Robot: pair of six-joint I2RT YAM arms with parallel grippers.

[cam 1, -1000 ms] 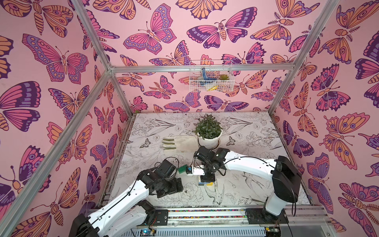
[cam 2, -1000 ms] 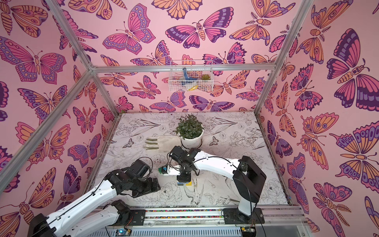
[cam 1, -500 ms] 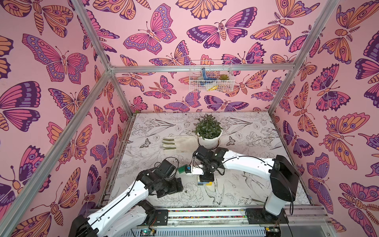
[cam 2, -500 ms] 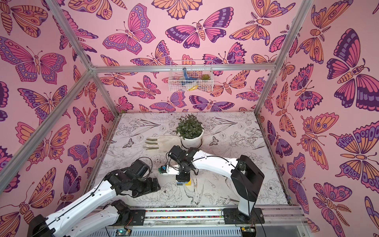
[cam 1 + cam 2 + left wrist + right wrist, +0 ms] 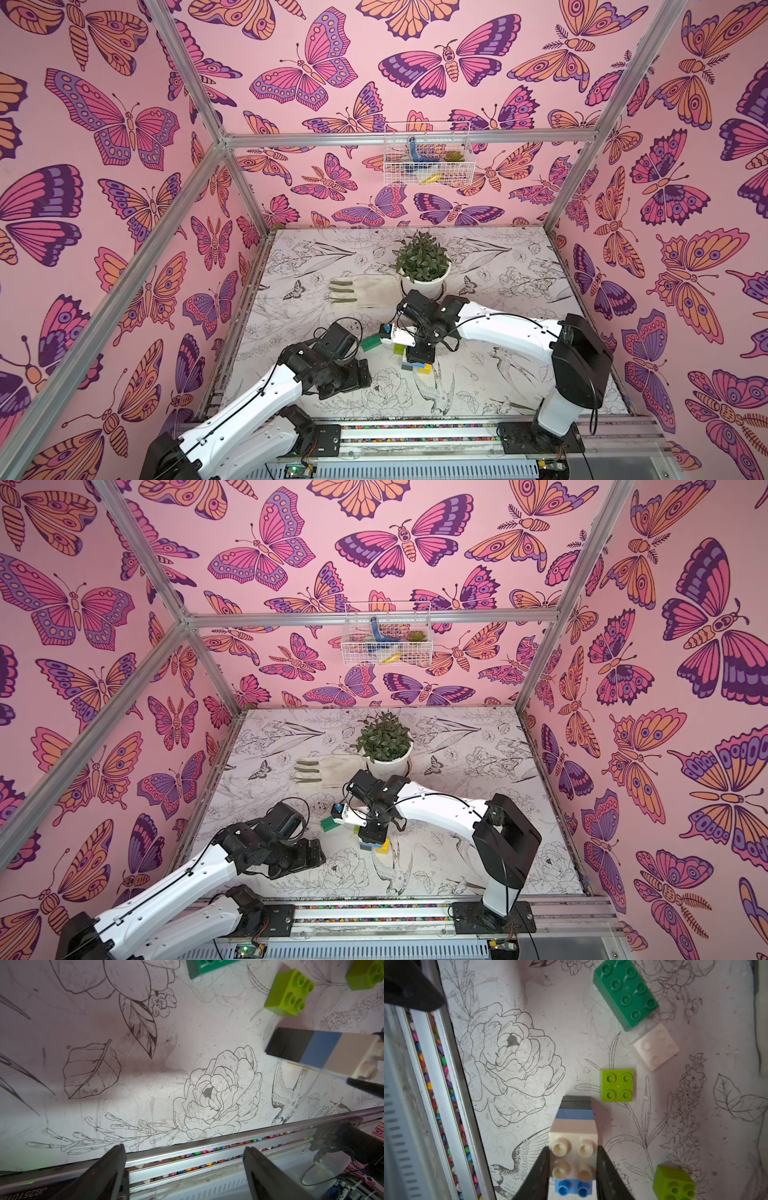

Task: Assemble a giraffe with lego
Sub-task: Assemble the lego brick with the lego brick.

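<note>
Just changed: hardly anything; right tool (image 5: 573,1148) still pinches the white brick (image 5: 574,1136) atop the giraffe (image 5: 417,368).
Place: giraffe stands half-built near the middle of the table's front edge.
Idle: left tool (image 5: 185,1157) spread, empty.
Meaning: white looks seated; a lime brick (image 5: 617,1085) likely follows.

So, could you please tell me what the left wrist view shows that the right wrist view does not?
Only the left wrist view shows both fingers of the left hand, open and empty above the table's near edge. Only the right wrist view shows a loose white brick, the blue studs on the stack, and the right hand from above, closed on the white top brick. Both show the stack, the dark green brick, two lime bricks and the bead-filled rail.
</note>
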